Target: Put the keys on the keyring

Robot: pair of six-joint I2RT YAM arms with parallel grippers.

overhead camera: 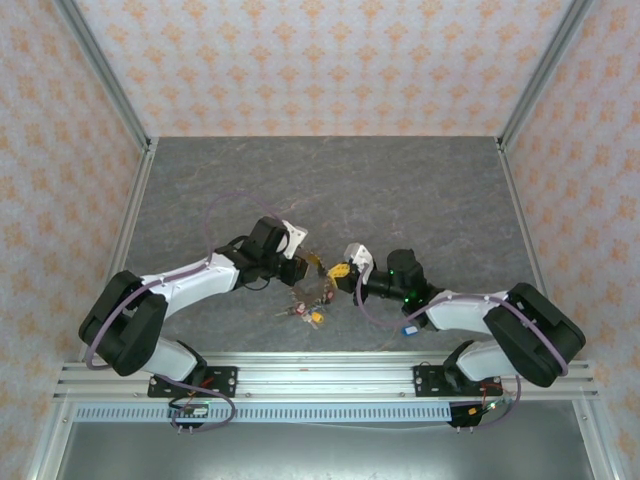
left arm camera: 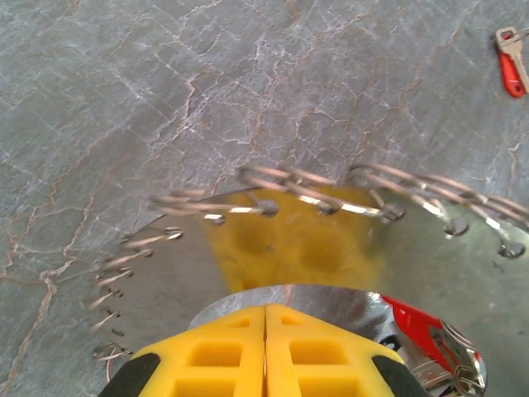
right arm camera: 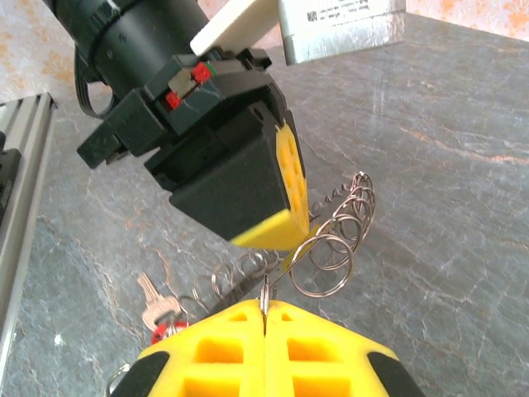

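The keyring is a flat metal ring with small wire loops strung along its toothed rim. My left gripper is nearly shut at its inner edge but does not hold it. In the top view the keyring hangs between the left gripper and the right gripper. The right gripper is shut on a thin metal loop at the rim, close to the left fingers. Several keys lie in a cluster just in front of the grippers. A red-tagged key lies below the ring.
A blue-tagged key lies by the right arm near the front rail. Another red-tagged key lies on the grey mat beyond the ring. Patterned walls with metal posts enclose the table on three sides.
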